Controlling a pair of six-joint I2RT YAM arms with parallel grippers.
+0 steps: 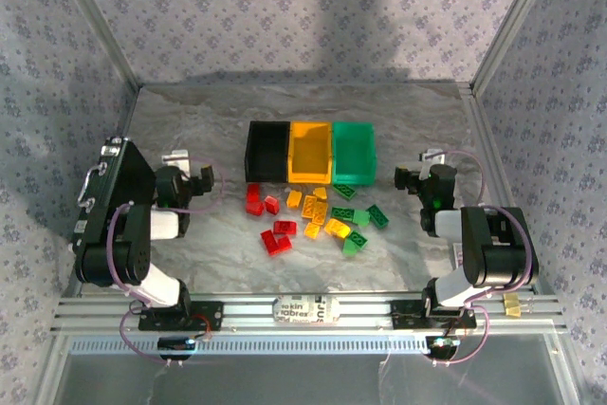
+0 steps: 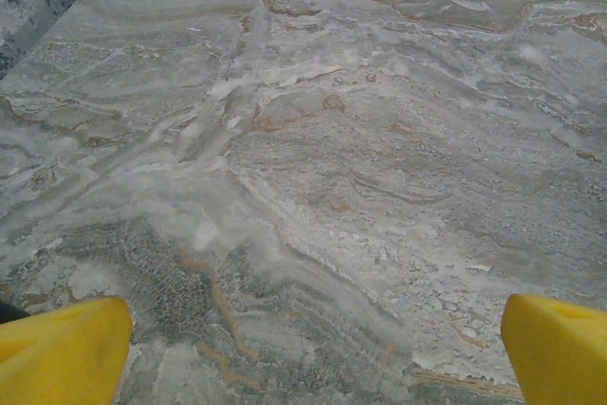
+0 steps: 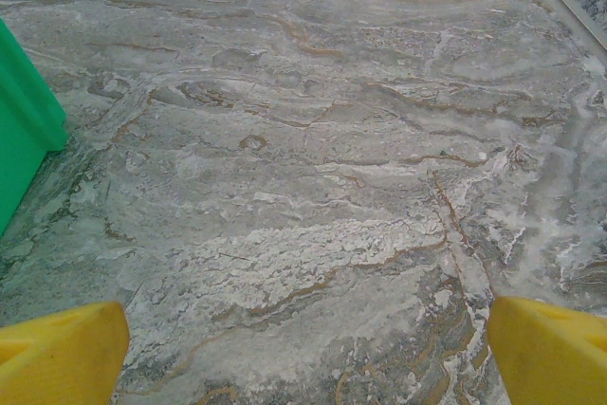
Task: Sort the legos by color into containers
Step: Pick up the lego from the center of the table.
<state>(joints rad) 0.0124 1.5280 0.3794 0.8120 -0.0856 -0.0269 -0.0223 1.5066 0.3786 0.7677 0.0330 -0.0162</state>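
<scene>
Gaping wide and empty, left hand (image 1: pixel 201 180) and right hand (image 1: pixel 404 177) flank studded legos (image 1: pixel 337 228) beside boxy containers (image 1: pixel 309 174).

Soft even light, broad shadow on back wall (image 1: pixel 313 16), slight blur

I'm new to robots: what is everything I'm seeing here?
black bin: 1, black, row's left end
yellow-orange bin: 1, yellow-orange, row's middle
green bin: 1, green, row's right end
red legos: about 6, red, before the black bin
yellow-orange legos: about 7, yellow-orange, pile's centre
green legos: about 6, green, pile's right side
table: 1, grey marbled, beneath everything
left gripper: 1, yellow-tipped, open, above bare table
right gripper: 1, yellow-tipped, open, near the green bin
</scene>
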